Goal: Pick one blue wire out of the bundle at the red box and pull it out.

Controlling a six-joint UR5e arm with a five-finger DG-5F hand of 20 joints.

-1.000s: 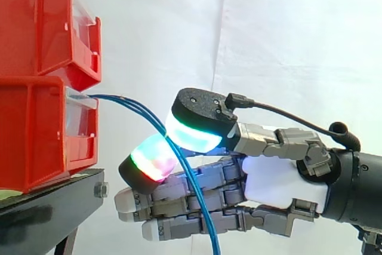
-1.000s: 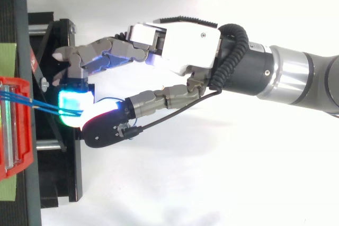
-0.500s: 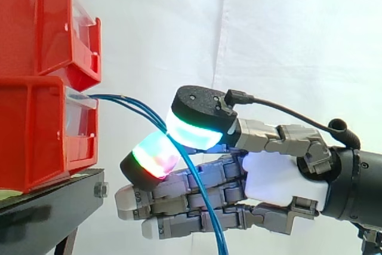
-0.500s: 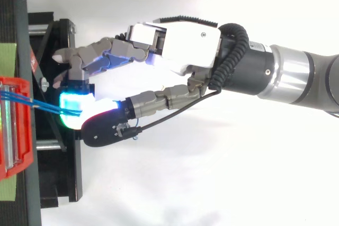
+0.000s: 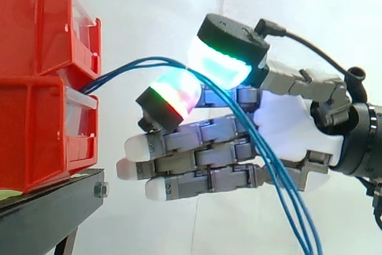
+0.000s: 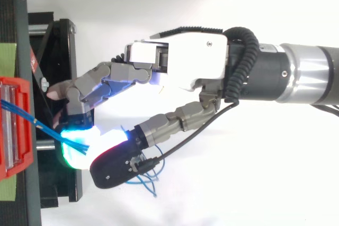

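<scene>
A bundle of thin blue wires [image 5: 128, 70] comes out of the lower red box [image 5: 36, 135] and rises to the right. My hand [image 5: 292, 129] is shut on the wires, pinching them between two glowing fingertips [image 5: 176, 91], right of the box and apart from it. Past the pinch the wires arch over and drop in front of the palm toward the lower right. The other fingers lie straight below, pointing at the box. From above, the wires [image 6: 45, 130] run from the red box [image 6: 10, 130] to my hand [image 6: 185, 67], and their loose ends curl beneath the thumb.
A second red box [image 5: 36, 22] is stacked on the lower one. Both stand on a black stand [image 5: 48, 213] at the left. A white curtain hangs behind, and the arm enters from the right.
My hand has risen and drawn back to the right with the wires pinched. The wires, which sagged down from the box, now slope upward out of it, and more length hangs behind the pinch.
</scene>
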